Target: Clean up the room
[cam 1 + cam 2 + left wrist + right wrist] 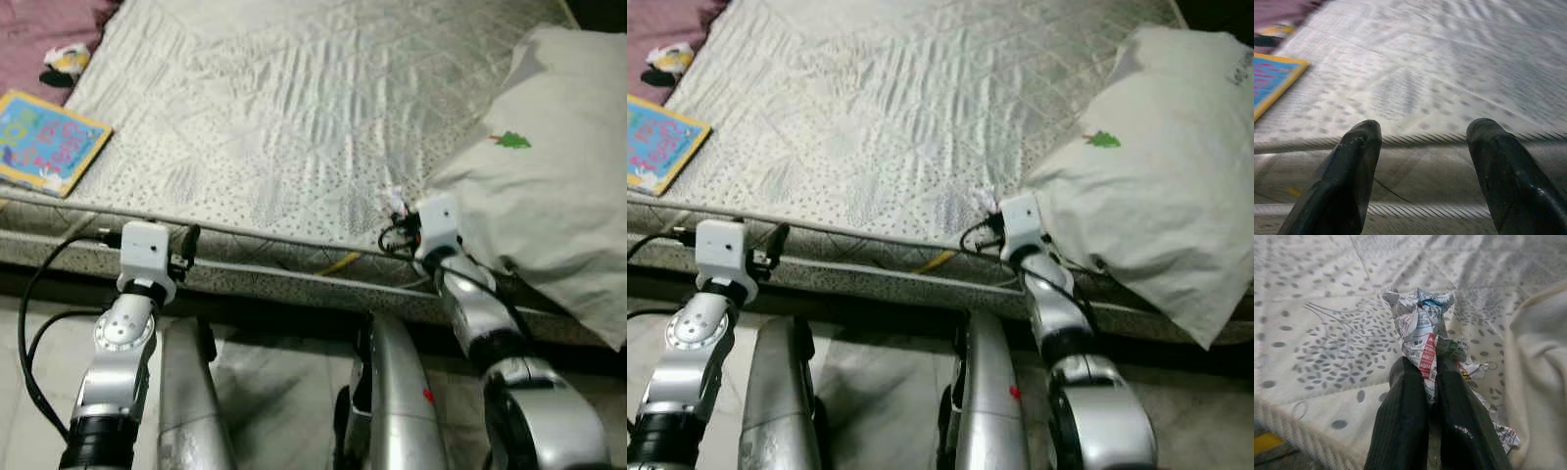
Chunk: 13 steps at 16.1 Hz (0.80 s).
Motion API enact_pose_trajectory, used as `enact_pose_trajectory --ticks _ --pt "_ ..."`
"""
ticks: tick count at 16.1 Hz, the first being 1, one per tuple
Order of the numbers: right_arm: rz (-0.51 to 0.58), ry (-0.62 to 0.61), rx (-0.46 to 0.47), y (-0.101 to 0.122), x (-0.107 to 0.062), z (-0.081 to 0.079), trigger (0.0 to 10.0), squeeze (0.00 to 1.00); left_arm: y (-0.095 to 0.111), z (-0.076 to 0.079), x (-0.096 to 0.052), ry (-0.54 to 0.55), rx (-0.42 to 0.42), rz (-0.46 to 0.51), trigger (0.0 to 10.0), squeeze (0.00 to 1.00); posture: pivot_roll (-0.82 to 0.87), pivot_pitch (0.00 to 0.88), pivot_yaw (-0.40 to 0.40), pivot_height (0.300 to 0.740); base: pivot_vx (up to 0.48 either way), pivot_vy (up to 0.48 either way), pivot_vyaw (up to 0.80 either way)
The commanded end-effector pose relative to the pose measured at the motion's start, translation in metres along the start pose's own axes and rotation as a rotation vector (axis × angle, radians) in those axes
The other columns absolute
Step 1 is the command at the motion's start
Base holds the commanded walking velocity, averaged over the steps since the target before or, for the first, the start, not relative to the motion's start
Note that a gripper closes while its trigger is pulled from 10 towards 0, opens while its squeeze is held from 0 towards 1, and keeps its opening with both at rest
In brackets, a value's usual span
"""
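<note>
At the bed edge beside the pillow, your right tool pinches a crumpled printed wrapper between closed fingers; your left tool hangs open, empty.

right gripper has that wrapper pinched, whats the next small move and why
Probably lift the right gripper straight up off the mattress. Its fingers are shut on the crumpled wrapper, which touches the quilting beside the pillow, so raising it would clear both before carrying it away. The left gripper is open at the bed edge.
</note>
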State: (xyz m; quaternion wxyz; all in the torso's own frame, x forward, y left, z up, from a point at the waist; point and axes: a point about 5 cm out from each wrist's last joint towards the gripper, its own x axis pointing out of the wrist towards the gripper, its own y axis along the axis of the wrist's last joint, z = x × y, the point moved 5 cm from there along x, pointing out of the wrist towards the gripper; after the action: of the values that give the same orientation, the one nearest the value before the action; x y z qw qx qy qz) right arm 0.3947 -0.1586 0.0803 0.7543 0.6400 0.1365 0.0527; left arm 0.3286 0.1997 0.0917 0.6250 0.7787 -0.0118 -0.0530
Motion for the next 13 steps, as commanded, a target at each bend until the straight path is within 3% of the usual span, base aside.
enact_pose_trajectory --ticks 1,2,4,7,8,9,13 --pt "0.041 -0.041 0.014 0.005 -0.005 0.007 0.0 0.0 -0.027 0.025 -0.019 -0.123 0.003 -0.09 10.0 0.0 0.07 0.084 -0.052 0.501 0.0 0.0 0.0" --pt "0.058 -0.102 0.05 0.004 -0.014 0.015 0.0 0.0 -0.043 0.026 -0.035 -0.124 0.034 -0.126 10.0 0.0 0.07 0.087 -0.05 0.501 0.0 0.0 0.0" --pt "0.068 -0.164 0.078 0.001 -0.022 0.022 0.0 0.0 -0.05 0.008 -0.044 -0.034 -0.017 -0.148 10.0 0.0 0.09 0.092 -0.05 0.501 0.0 0.0 0.0" --pt "0.075 -0.214 0.11 -0.002 -0.031 0.023 0.0 0.0 -0.062 -0.002 -0.057 -0.025 0.039 -0.197 10.0 0.0 0.1 0.092 -0.058 0.501 0.0 0.0 0.0" --pt "0.088 -0.224 0.111 0.001 -0.032 0.022 0.0 0.0 -0.066 -0.004 -0.063 -0.022 0.162 -0.209 10.0 0.0 0.11 0.088 -0.06 0.501 0.0 0.0 0.0" --pt "0.101 -0.236 0.126 0.006 -0.033 0.021 0.0 0.0 -0.068 -0.003 -0.067 -0.014 0.189 -0.211 10.0 0.0 0.11 0.088 -0.06 0.501 0.0 0.0 0.0" --pt "0.156 -0.22 0.129 0.024 -0.038 0.018 0.0 0.0 -0.077 -0.027 -0.079 0.02 0.294 -0.268 10.0 0.0 0.12 0.081 -0.065 0.501 0.0 0.0 0.0"
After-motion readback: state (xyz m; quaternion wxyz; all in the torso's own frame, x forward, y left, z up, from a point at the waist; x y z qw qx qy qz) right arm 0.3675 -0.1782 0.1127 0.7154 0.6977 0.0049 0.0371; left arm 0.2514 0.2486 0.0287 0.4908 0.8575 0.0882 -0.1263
